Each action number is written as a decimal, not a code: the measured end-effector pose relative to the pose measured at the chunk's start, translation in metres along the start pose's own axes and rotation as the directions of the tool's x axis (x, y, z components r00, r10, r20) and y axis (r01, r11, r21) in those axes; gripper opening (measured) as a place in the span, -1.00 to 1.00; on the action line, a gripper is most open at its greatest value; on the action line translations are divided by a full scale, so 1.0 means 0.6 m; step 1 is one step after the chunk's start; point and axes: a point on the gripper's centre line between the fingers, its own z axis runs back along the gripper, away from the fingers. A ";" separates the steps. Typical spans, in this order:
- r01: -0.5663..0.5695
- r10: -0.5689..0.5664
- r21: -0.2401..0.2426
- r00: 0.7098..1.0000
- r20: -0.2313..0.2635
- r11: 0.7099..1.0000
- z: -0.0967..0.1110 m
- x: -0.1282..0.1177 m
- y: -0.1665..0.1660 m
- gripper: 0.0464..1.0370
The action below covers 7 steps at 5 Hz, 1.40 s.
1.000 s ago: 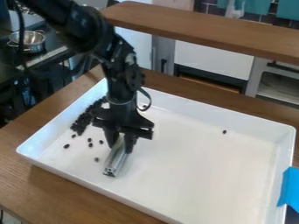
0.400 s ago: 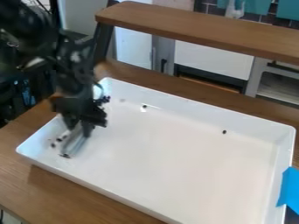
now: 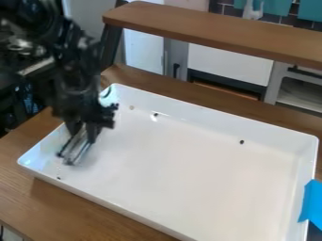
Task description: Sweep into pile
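Black two-finger gripper [image 3: 84,133], at the left end of the white tray [image 3: 176,164], is closed around a silvery metal bar [image 3: 78,148] slanting down toward the tray floor. One dark bean [image 3: 59,178] lies near the front-left wall, another [image 3: 156,114] near the back wall, a third [image 3: 241,141] farther right. Blue tape [image 3: 312,204] hangs over the right rim.

At the white tray's [image 3: 182,174] left end, the black gripper [image 3: 84,132] holds a slanted metal bar [image 3: 76,149]. Small dark beans [image 3: 241,141] lie apart: one near the left corner, one by the far wall, one farther right. Blue tape [image 3: 312,202] marks the right rim
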 end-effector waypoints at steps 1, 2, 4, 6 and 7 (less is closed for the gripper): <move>-0.024 0.025 -0.102 1.000 0.008 0.994 0.056 0.029 -0.079 -0.35; -0.029 0.027 -0.163 1.000 -0.012 0.986 0.091 0.037 -0.152 -0.35; 0.116 -0.099 -0.198 0.991 0.093 0.973 0.108 0.003 -0.315 -0.35; 0.140 -0.126 -0.139 0.986 0.105 0.980 0.055 0.004 -0.410 -0.35; 0.132 -0.120 -0.106 0.987 0.109 0.986 0.025 0.017 -0.437 -0.35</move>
